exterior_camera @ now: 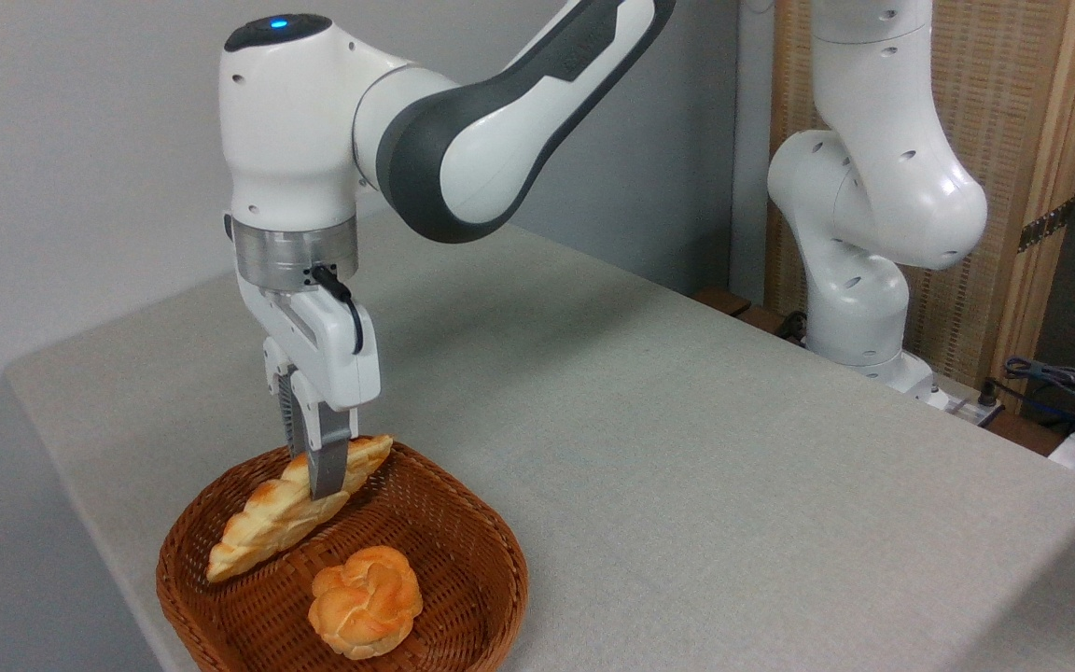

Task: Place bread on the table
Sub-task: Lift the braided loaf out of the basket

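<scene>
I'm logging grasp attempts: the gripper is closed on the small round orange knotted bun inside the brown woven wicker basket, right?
Not quite. The fixed camera shows the gripper closed on the long pale golden braided loaf, not the small round orange knotted bun, which lies untouched. Both are inside the brown woven wicker basket.

A plain grey wall (80, 140) is seen behind and to the left, evenly lit by soft indoor light. At the right, a woven reed screen (1013, 112) in a light wooden frame is stood upright. Tangled cables (1060, 378) are seen at the far right edge.
</scene>
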Action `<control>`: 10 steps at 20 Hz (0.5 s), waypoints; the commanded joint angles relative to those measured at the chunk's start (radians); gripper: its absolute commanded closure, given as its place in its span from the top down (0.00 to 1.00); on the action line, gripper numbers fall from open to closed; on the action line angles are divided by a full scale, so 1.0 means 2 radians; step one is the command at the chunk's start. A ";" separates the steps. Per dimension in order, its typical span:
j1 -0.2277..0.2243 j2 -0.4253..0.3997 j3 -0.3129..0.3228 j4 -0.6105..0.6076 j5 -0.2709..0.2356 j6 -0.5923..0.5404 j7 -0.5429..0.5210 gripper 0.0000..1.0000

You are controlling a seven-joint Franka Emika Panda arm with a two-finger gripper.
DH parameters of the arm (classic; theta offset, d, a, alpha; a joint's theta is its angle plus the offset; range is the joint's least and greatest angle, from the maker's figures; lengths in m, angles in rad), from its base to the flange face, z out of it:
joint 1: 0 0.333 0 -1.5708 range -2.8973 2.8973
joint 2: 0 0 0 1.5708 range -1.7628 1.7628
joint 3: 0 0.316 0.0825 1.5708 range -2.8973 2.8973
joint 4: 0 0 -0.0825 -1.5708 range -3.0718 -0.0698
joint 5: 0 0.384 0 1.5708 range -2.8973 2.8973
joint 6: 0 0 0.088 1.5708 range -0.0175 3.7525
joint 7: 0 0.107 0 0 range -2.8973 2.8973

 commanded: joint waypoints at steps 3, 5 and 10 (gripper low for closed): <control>-0.003 -0.030 0.003 -0.003 -0.003 -0.027 -0.007 0.24; -0.003 -0.043 0.002 -0.002 -0.004 -0.059 -0.006 0.26; -0.003 -0.077 0.003 -0.004 -0.027 -0.127 -0.005 0.27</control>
